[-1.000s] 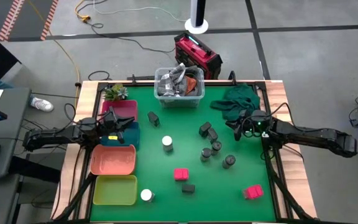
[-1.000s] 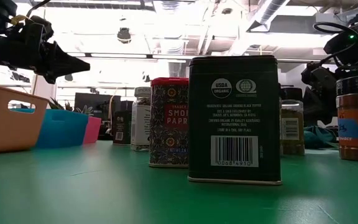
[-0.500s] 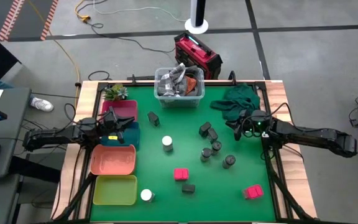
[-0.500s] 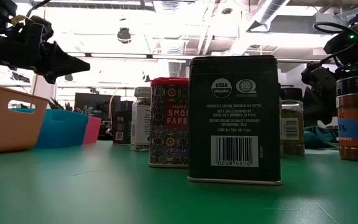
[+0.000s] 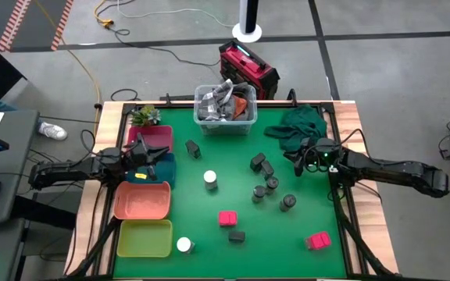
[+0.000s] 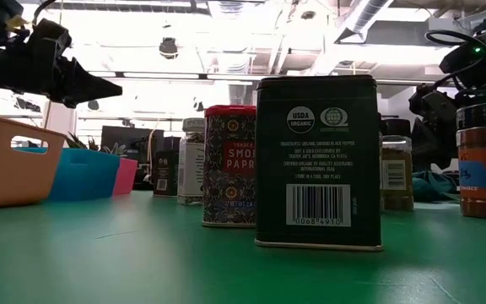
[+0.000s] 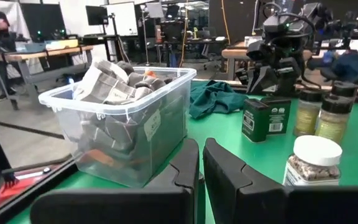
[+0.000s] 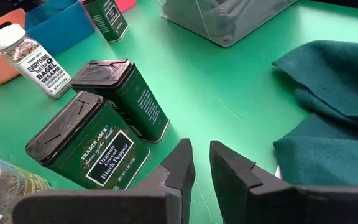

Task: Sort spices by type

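Left gripper (image 5: 156,155): fingers (image 7: 185,168) nearly together, only a thin slit between them, nothing held. It hangs above the blue tray (image 5: 165,165) at the table's left edge, pointing toward the middle.

Right gripper (image 5: 294,156): fingers (image 8: 178,163) close together with a narrow gap, nothing held. It hangs over the green mat (image 5: 209,234) just beside the dark green cloth (image 5: 297,125), near the table's right edge.

Trays, in a column along the left edge: pink tray (image 5: 156,137) farthest back, then the blue tray, orange tray (image 5: 142,200), yellow tray (image 5: 144,238). A small potted plant (image 5: 144,116) stands behind the pink tray.

Clear bin (image 5: 225,109): at the back centre, filled with crumpled grey and orange items.

Spices, all standing loose on the mat:
- black boxes: one (image 5: 193,147) near the blue tray; two (image 5: 261,164) touching side by side, close to the right gripper; one (image 5: 237,235) toward the front.
- dark grey round jars: three (image 5: 272,183) in a loose group right of centre.
- white-topped round jars: one (image 5: 210,179) at centre, one (image 5: 183,244) just beside the yellow tray.
- pink-red boxes: one (image 5: 227,218) touching or almost touching the front black box, one (image 5: 318,241) at the front right.

Beyond the table: a red case (image 5: 248,69) on the floor, cables, a white pole base.
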Motion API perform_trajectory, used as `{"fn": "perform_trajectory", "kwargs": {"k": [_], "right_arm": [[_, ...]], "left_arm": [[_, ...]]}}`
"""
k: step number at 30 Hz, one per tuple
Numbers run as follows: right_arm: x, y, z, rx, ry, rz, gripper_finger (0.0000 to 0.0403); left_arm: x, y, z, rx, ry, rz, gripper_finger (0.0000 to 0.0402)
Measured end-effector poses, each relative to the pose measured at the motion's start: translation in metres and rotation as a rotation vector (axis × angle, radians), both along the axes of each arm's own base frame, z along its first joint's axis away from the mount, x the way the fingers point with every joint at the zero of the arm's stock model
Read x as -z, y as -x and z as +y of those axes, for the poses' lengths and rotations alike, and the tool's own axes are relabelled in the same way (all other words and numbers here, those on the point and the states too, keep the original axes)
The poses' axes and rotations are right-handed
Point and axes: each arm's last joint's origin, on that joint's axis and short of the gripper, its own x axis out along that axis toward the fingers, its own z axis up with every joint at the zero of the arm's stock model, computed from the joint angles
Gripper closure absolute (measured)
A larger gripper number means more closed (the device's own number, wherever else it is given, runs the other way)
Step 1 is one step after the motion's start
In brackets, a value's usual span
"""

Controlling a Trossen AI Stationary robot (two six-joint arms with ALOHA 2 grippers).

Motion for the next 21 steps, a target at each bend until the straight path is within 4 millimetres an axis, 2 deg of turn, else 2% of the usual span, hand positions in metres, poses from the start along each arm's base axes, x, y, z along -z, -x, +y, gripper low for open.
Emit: {"fn": "perform_trajectory", "kwargs": {"k": [4,14,21], "right_arm": [[0.0,0.0,0.0,0.0,0.0,0.0,0.0319],[-0.0001,0.0,0.0,0.0,0.0,0.0,0.0319],[0.0,0.0,0.0,0.0,0.0,0.0,0.0319]], "left_arm": [[0.0,0.0,0.0,-0.001,0.069,-0.033,0.0386],[-0.0001,0.0,0.0,-0.013,0.608,-0.287,0.0386],[-0.0001,0.0,0.0,-0.018,0.842,-0.397,0.0386]]}}
